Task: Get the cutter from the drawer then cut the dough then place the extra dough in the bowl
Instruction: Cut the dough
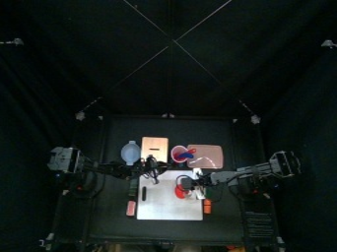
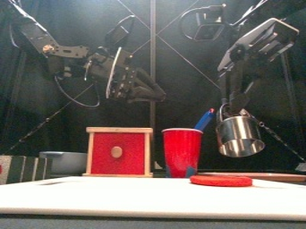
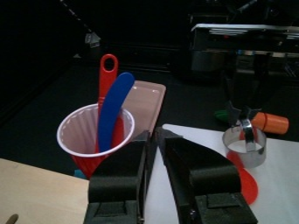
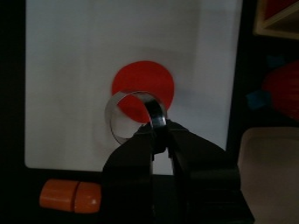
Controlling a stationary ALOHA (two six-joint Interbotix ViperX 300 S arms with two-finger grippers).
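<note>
The metal cutter point(image 2: 239, 134) hangs in the air from its wire handle, and my right gripper point(image 2: 227, 112) is shut on that handle. Under it the flat red dough point(image 2: 221, 181) lies on the white cutting board point(image 2: 120, 192). In the right wrist view the cutter's ring point(image 4: 131, 115) hovers just off the dough point(image 4: 142, 79), not touching it. My left gripper point(image 3: 158, 144) is shut on nothing, held above the board near the red cup point(image 3: 100, 140). The blue-grey bowl point(image 1: 129, 152) stands at the back left.
The wooden box with the red drawer front point(image 2: 120, 152) stands behind the board, its drawer shut. The red cup point(image 2: 183, 152) holds a blue and a red knife. A pink tray point(image 1: 207, 155) lies at the back right. An orange toy point(image 4: 70, 194) sits just off the board's right edge.
</note>
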